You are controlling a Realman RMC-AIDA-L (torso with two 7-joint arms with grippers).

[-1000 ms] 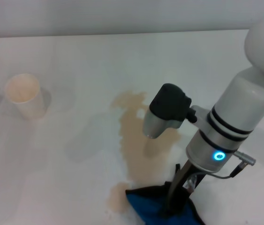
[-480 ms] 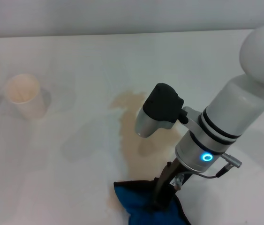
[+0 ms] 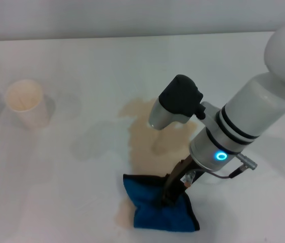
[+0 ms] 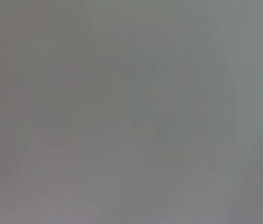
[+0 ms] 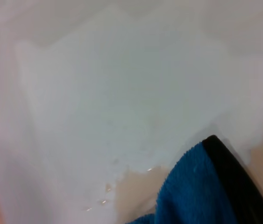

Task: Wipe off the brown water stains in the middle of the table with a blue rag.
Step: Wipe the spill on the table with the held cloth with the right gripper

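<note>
The brown water stains (image 3: 147, 134) spread as a tan puddle on the white table (image 3: 81, 66), with a small blot (image 3: 124, 215) near the front edge. The blue rag (image 3: 155, 205) with black edging lies flat over the puddle's near end. My right gripper (image 3: 171, 191) presses down on the rag's middle and is shut on it. In the right wrist view the rag (image 5: 201, 186) sits beside tan liquid (image 5: 133, 191). My left gripper is out of view; its wrist view shows only blank grey.
A cream paper cup (image 3: 26, 103) stands upright at the left of the table. The right arm's wrist and black camera housing (image 3: 182, 98) hang over the puddle's right side. A faint shadow of the arm lies left of the puddle.
My right gripper has dragged the blue rag leftward and then away from the front edge, onto the puddle's near end. The small blot is now partly beside the rag.
</note>
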